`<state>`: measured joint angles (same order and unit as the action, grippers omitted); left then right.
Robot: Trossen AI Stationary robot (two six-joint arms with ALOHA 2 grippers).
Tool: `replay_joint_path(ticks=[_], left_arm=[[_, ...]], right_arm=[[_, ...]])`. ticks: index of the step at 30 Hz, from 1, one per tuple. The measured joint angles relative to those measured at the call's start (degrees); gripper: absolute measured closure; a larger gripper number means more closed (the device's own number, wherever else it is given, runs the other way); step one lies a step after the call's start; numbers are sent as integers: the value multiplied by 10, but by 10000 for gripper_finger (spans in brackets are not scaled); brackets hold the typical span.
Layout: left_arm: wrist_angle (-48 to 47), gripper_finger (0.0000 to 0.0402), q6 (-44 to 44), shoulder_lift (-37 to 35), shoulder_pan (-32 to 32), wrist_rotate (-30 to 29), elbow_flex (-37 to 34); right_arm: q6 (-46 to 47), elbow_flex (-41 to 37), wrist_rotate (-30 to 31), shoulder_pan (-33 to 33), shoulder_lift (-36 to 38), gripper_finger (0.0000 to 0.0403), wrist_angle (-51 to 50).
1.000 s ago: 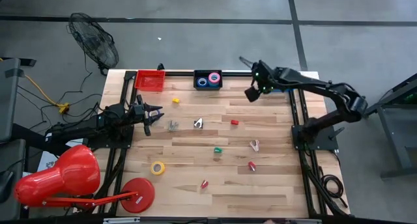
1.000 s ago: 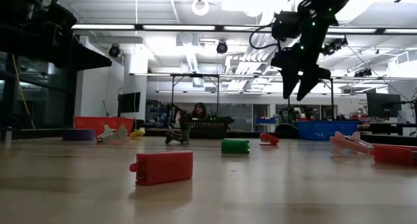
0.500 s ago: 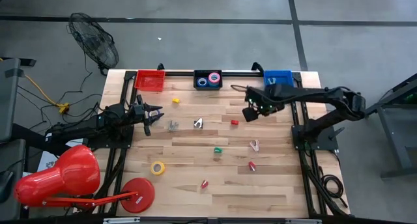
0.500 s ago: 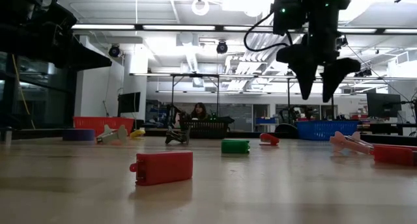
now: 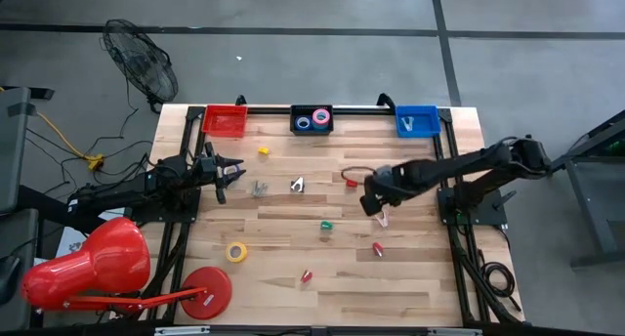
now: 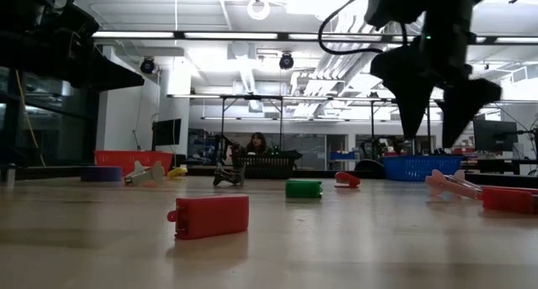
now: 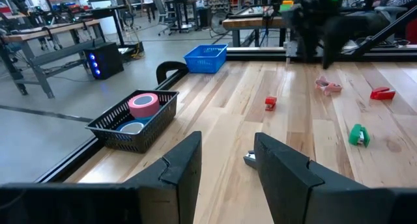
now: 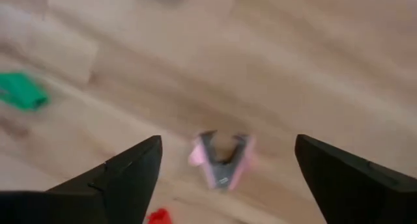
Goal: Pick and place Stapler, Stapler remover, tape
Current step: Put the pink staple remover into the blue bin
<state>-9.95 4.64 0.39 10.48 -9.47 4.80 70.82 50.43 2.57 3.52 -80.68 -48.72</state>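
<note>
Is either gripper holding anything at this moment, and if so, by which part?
Nothing is held. The right gripper hangs open above the pink staple remover; the left gripper is empty, fingers apart.

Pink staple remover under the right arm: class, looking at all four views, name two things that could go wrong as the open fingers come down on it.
1. The right gripper hangs open above the pink remover, which lies at an angle; the fingers may pinch its prongs unevenly, so it could twist or slip.
2. A red stapler lies close by on the table; a drifting descent might nudge it.
The left gripper waits at the left edge.
</note>
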Motion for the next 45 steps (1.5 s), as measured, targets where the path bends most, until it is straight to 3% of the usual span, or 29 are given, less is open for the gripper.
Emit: replay_joint_path(ticks=[5, 16, 24, 31, 45], left_arm=[[0, 263, 0, 0, 0, 0, 0], [0, 263, 0, 0, 0, 0, 0], [0, 263, 0, 0, 0, 0, 0], [0, 263, 0, 0, 0, 0, 0], [0, 263, 0, 0, 0, 0, 0]], right_arm=[[43, -37, 6, 44, -3, 35, 53], [84, -82, 11, 72, -13, 33, 102], [24, -82, 27, 86, -73, 33, 145], [24, -80, 33, 86, -89, 35, 157], [22, -82, 36, 86, -88, 128, 144]])
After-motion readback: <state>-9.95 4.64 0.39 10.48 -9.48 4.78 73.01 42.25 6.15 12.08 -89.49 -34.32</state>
